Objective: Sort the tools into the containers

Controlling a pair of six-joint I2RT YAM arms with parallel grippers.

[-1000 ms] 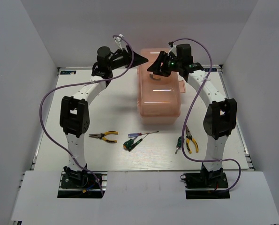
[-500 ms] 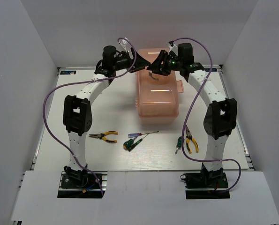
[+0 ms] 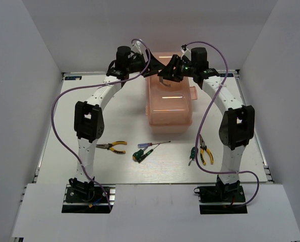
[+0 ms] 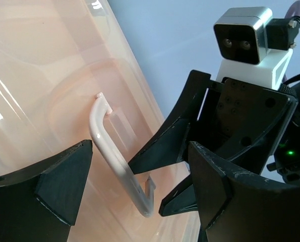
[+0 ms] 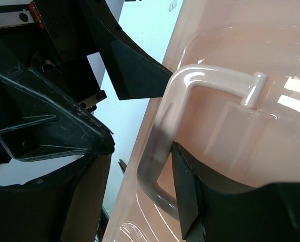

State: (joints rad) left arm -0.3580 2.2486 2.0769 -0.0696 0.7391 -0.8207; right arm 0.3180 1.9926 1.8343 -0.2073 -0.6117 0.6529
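The toolbox (image 3: pixel 170 108) sits lid-down at the far centre of your table (image 3: pixel 114 111). Its far edge is close to the back wall and its latch tab (image 3: pixel 194 92) juts to the right. There is wide room on its left side and less on its right.

Your right tool (image 3: pixel 166 75) straddles the lid handle (image 5: pixel 210 78). Its fingers are parted, with one inside the loop against the bar and a gap on the other side, so it is released, not clenched. Your left tool (image 4: pixel 139 146) hangs just beside it over the lid's far left edge, spread wide and grasping nothing. The two tools are nearly tip to tip.

Count six tools, all on the table near of the toolbox:
- Two yellow pliers, one left (image 3: pixel 113 146) and one right (image 3: pixel 205 150).
- Three green screwdrivers, a stubby one and a longer one at centre and the other (image 3: pixel 192 153) touching or just beside the right pliers.
- One red-and-blue screwdriver (image 3: pixel 152 144), closest to the toolbox's near edge.
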